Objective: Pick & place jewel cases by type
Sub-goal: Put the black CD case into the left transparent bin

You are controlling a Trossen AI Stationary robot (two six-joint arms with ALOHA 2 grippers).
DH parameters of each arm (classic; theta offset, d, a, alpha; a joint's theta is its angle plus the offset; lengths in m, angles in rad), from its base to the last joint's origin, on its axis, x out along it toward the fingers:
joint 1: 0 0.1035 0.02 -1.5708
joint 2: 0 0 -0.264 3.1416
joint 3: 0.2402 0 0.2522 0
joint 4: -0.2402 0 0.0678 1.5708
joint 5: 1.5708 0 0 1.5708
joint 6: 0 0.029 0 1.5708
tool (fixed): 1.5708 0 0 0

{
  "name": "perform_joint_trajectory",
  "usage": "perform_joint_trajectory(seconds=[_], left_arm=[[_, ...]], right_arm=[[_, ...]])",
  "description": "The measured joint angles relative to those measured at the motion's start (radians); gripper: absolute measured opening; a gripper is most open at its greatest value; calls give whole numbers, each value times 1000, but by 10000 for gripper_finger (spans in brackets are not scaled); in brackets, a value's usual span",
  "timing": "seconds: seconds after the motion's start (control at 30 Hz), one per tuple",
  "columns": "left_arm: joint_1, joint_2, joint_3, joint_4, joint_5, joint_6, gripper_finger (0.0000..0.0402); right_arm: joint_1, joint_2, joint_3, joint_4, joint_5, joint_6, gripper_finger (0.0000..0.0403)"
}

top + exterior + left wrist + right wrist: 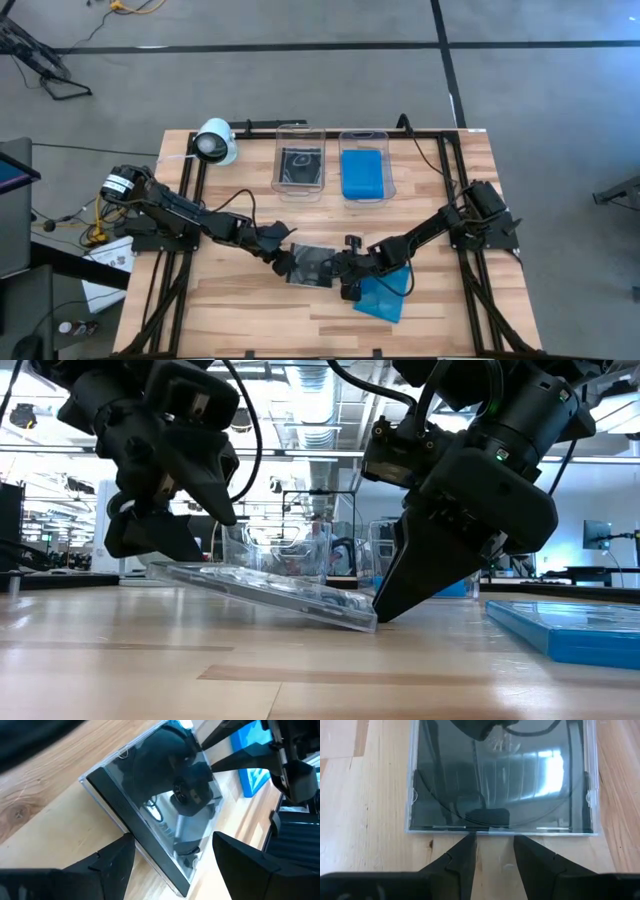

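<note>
A clear and black jewel case [315, 263] lies mid-table between both grippers, tilted in the low view. Its left end [165, 568] is raised and its right edge [365, 623] rests on the wood. My left gripper [284, 260] is at the case's left end, with its fingers spread around one corner. My right gripper [350, 272] stands at the case's right edge with only a narrow gap between its fingers. A blue jewel case [380, 298] lies flat just near and right of it. My left gripper [172, 870] has the case's corner [185, 887] between its spread fingers. One finger [120, 852] lies against the black spine edge [135, 832], the other [230, 855] by the adjoining edge. It comes slanting from the table's left. That end is off the table. My right gripper [494, 845] sets its two fingertips [465, 851] against the middle of the case's right edge [490, 831], side by side along it, not around it. It slants down from the table's right. In the low view the tips meet the case's lower edge at the table.
Two clear tubs stand at the far side: the left tub [281, 175] holds a black case and the right tub [389, 175] holds blue ones. A white roll-like object [215, 142] sits at the far left. Bare wood lies along the near edge.
</note>
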Motion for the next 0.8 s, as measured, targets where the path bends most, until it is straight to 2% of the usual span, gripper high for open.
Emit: perform_joint_trajectory(seconds=[0.53, 0.8], left_arm=[[-24, -3, 0, -4, -10, 115, 257], [-38, -3, 0, -4, 7, 118, 257]], right_arm=[[-1, 1, 1, -6, 1, -1, 127], [-2, 1, 1, -6, 1, -3, 127]])
